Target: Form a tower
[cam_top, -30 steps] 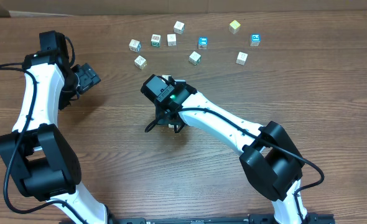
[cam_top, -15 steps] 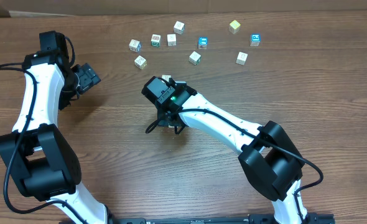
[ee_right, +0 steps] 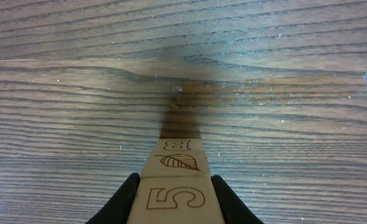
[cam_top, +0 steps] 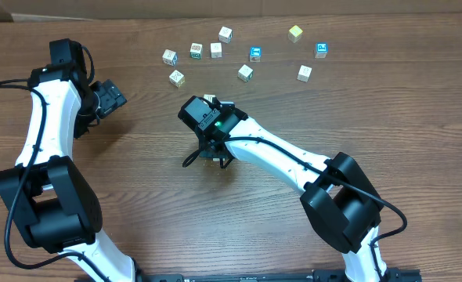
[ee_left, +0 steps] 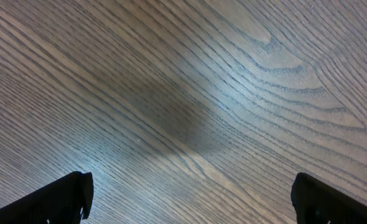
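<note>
In the right wrist view the tower [ee_right: 177, 163] rises from the table as a one-cube-wide stack of pale wooden cubes: a "B" face lowest, a leaf above it, a "5" cube [ee_right: 176, 198] on top. My right gripper [ee_right: 175, 194] is shut on that top cube, one black finger [ee_right: 124, 200] pressed against each side. From overhead the right gripper [cam_top: 211, 149] hides the tower. My left gripper [cam_top: 110, 99] hangs open at the left over bare wood, its fingertips [ee_left: 70, 196] wide apart.
Several loose picture cubes lie across the back of the table, from one at the left [cam_top: 169, 56] to a blue-faced one [cam_top: 321, 50] at the right. Another cube [cam_top: 210, 99] sits just behind my right wrist. The table's back edge runs just beyond them.
My right wrist has stayed in place over the tower. The left arm and the loose cubes have not moved.
</note>
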Available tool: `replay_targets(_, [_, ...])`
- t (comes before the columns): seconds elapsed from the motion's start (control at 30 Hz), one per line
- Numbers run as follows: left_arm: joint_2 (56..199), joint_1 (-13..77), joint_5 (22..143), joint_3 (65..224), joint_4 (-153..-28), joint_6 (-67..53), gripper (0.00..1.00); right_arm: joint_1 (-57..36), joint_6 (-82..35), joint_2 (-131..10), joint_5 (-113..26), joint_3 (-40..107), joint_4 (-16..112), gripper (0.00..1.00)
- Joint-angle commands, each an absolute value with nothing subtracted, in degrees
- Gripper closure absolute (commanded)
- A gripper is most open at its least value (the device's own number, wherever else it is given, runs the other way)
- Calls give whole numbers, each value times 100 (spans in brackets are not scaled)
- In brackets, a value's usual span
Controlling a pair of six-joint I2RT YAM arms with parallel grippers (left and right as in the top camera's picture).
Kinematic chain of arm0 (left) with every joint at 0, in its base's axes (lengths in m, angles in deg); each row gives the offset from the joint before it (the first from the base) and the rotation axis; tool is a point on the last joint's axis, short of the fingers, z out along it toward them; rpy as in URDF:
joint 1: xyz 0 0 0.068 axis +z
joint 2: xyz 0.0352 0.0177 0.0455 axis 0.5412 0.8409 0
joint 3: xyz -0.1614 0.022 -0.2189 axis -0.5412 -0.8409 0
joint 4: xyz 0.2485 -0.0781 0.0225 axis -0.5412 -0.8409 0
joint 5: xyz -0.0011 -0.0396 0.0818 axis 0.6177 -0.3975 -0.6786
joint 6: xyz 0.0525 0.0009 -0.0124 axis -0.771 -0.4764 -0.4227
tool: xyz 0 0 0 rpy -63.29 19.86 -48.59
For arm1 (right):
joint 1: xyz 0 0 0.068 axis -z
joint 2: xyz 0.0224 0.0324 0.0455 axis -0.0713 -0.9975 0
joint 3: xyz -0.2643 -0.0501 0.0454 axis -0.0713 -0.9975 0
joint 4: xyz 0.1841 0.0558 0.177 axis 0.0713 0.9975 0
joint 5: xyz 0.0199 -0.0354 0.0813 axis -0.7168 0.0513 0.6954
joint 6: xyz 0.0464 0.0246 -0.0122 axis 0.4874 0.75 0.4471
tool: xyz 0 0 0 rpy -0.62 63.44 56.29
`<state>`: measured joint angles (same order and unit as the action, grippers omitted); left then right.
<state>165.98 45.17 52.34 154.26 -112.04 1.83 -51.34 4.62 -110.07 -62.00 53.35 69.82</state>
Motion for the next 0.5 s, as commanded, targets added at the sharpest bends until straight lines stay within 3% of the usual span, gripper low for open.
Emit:
replay_targets(0.0, [16626,4497,5234,15474,-11202,119,1,-5140,453,-10987,-6244,5300,6960,75])
replay_targets(0.27, [16626,4497,5236,15474,-11202,117,0,-5140,453,-10987,-6242,5300,6960,59])
replay_targets(0.33, [16626,4497,5234,15474,-11202,117,0,-5140,453,-10987,-6242,5300,6960,41])
replay_targets(0.47, [16626,4497,5236,15474,-11202,119,0,-5138,443,-10987,-6244,5300,6954,18])
